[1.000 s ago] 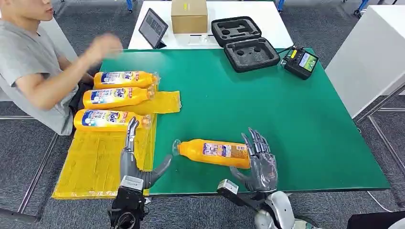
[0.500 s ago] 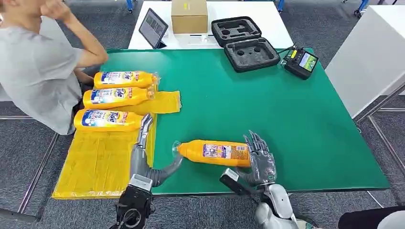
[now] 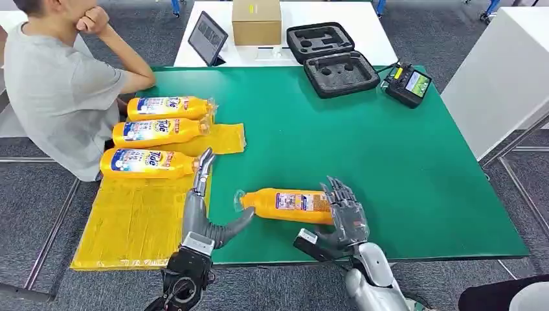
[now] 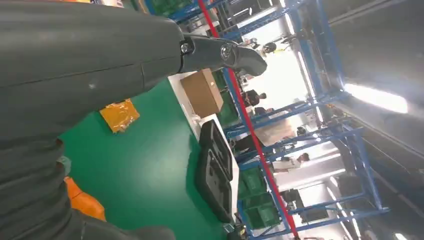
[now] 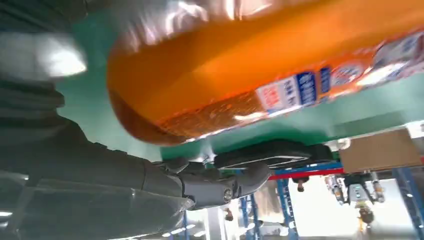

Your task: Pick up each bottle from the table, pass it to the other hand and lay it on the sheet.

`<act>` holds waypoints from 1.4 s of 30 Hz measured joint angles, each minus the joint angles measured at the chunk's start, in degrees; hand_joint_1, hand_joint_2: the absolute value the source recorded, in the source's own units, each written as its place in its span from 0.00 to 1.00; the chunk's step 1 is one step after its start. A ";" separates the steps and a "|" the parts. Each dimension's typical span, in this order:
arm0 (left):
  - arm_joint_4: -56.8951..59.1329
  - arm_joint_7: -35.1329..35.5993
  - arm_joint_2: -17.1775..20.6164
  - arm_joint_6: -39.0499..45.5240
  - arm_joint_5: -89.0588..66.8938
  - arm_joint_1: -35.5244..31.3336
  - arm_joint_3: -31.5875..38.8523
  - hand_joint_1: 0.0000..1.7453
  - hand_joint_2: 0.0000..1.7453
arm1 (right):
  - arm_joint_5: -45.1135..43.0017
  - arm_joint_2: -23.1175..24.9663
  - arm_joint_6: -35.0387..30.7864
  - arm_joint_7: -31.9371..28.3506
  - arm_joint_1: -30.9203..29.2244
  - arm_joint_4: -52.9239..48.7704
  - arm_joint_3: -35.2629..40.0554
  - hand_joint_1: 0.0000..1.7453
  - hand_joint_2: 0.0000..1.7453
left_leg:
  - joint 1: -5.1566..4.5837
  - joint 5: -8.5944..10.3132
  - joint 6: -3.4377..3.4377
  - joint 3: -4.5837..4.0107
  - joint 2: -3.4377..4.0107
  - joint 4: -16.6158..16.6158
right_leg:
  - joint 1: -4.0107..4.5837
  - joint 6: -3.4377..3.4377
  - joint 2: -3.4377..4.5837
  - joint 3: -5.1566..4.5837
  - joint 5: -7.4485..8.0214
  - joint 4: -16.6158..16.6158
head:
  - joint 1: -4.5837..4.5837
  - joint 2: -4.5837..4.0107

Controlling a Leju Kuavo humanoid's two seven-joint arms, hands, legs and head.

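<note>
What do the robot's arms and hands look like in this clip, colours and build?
Both hands, left hand and right hand, are dark metallic grey with slim jointed fingers and a thicker grey thumb. A pale block sits at each wrist. The right forearm is smooth silver; the left forearm looks black. The wrist views show a grey ribbed cover.

A green table [image 3: 362, 162] bore a yellow sheet [image 3: 136, 220] lower left, a black case [image 3: 331, 59] and controller [image 3: 406, 83] upper right.

A green table [image 3: 388, 168] stands on grey carpet [image 3: 39, 194], with white tables [image 3: 362, 26] behind and beside it.
</note>
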 measured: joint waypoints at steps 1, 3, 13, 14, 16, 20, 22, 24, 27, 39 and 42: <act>0.20 0.00 -0.02 0.02 0.00 -0.17 -0.09 0.00 1.00 | 0.46 0.02 0.00 0.00 -0.01 0.13 0.37 0.00 1.00 | 0.00 0.00 0.00 0.00 0.00 0.00 | 0.00 0.00 0.00 0.00 0.00 0.00 | 0.00 0.00; 0.63 0.00 -0.09 0.20 0.00 -0.45 -0.31 0.00 1.00 | 1.38 0.09 -0.02 0.00 0.03 0.26 1.22 0.00 1.00 | 0.00 0.00 0.00 0.00 0.00 0.00 | 0.00 0.00 0.01 0.00 0.00 0.00 | 0.00 0.00; 2.54 0.00 -0.15 0.44 -0.17 -1.53 -0.79 0.00 1.00 | 2.45 1.70 -0.02 -0.68 1.12 -1.12 4.79 0.00 1.00 | 0.00 0.00 0.00 0.00 0.00 0.00 | 0.01 0.00 0.00 -0.02 0.00 0.00 | 0.00 0.00; 2.64 0.00 -0.15 0.44 -0.17 -1.58 -0.79 0.00 1.00 | 2.45 1.79 -0.02 -0.68 1.13 -1.18 5.05 0.00 1.00 | 0.01 0.00 0.00 0.00 0.00 0.00 | 0.01 0.00 0.01 -0.02 0.00 0.00 | 0.00 0.00; 2.69 0.00 -0.15 0.44 -0.17 -1.70 -0.79 0.00 1.00 | 2.45 1.84 -0.02 -0.68 1.23 -1.42 5.29 0.00 1.00 | 0.00 0.00 0.00 0.00 0.00 0.00 | 0.00 0.00 0.01 -0.02 0.00 0.00 | 0.00 0.00; 3.17 0.00 -0.26 0.39 -0.17 -1.79 -0.79 0.00 1.00 | 0.28 1.99 0.99 -1.01 1.85 -2.93 6.14 0.00 1.00 | -0.01 0.00 0.00 -0.01 0.00 0.00 | -0.01 0.00 0.01 -0.01 0.00 0.00 | 0.00 0.00; 3.37 0.00 -0.35 0.13 -0.17 -1.94 -0.81 0.00 1.00 | -0.42 1.97 2.21 0.33 1.93 -3.54 6.73 0.00 1.00 | -0.01 0.00 0.00 0.00 0.00 0.00 | -0.01 0.00 0.00 -0.02 0.00 0.00 | 0.00 0.00; 3.58 0.00 -0.52 0.02 -0.17 -1.96 -0.81 0.00 1.00 | -1.45 1.90 2.89 1.75 1.73 -3.50 6.86 0.00 1.00 | -0.01 0.00 0.00 -0.01 0.00 0.00 | -0.01 0.00 0.00 -0.02 0.00 0.00 | 0.00 0.00; 3.61 0.00 -0.63 -0.04 -0.17 -2.05 -0.90 0.00 1.00 | -3.26 1.35 2.75 2.76 0.38 -2.23 6.84 0.00 1.00 | -0.01 0.00 0.00 0.00 0.00 0.00 | -0.01 0.00 0.02 -0.02 0.00 0.00 | 0.00 0.00; 4.66 0.00 -1.29 -1.05 0.74 -3.42 -2.25 0.00 1.00 | -2.08 -0.50 0.11 4.61 -8.90 11.36 6.62 0.00 1.00 | -0.01 0.02 0.01 0.04 0.01 0.01 | -0.01 0.00 0.02 0.00 0.02 0.00 | 0.00 0.00; 5.00 0.00 -1.46 -1.01 0.81 -3.75 -2.34 0.00 1.00 | -1.60 -0.59 0.07 4.85 -10.45 13.42 6.62 0.67 1.00 | -0.01 0.02 0.01 0.06 0.01 0.01 | -0.01 0.00 0.02 0.01 0.02 0.00 | 0.00 0.00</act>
